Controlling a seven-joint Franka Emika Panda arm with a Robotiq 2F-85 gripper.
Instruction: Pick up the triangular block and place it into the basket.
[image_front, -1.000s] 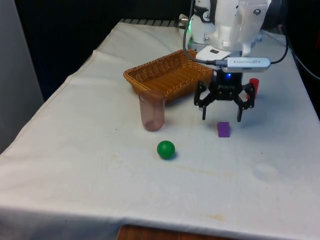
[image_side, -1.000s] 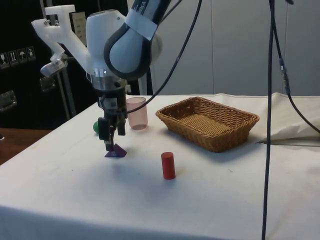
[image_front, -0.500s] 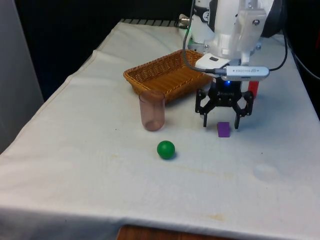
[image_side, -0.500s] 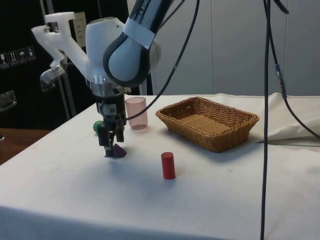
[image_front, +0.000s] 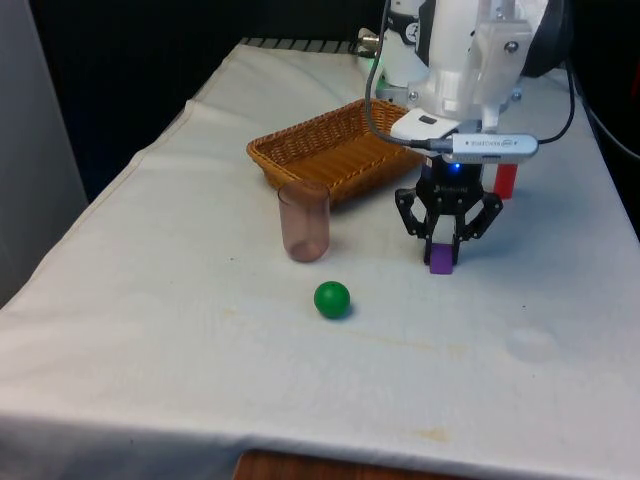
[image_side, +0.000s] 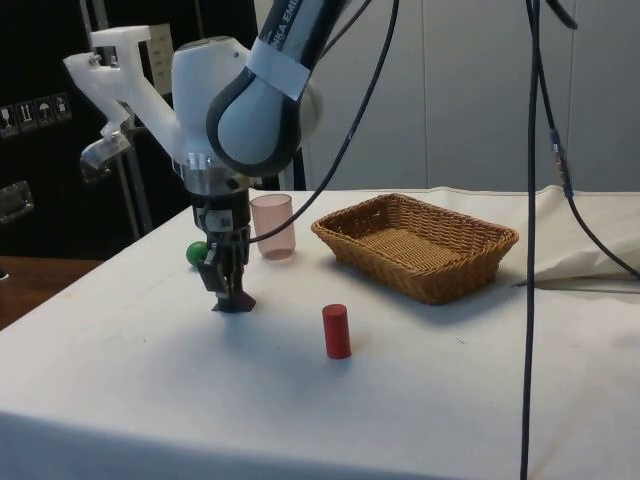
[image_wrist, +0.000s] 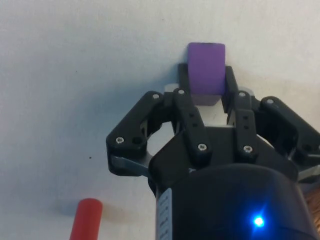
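Observation:
The triangular block (image_front: 442, 263) is purple and rests on the white cloth, towards the front view's right of the wicker basket (image_front: 268, 153). My gripper (image_front: 443, 254) has come down over it, and the two fingers press on its opposite sides. In the wrist view the block (image_wrist: 206, 62) sits squeezed between the fingertips of the gripper (image_wrist: 206, 81). From the side, the block (image_side: 238, 302) still touches the cloth under the gripper (image_side: 228, 293). The basket (image_side: 382, 264) stands empty.
A translucent pink cup (image_front: 304, 221) stands in front of the basket, and a green ball (image_front: 332, 299) lies nearer the table's front edge. An upright red cylinder (image_front: 507, 178) stands just behind the gripper, shown also in the side view (image_side: 337, 331).
The gripper dropped down over the purple block and its fingers closed from wide open onto the block's sides. The block stays on the cloth.

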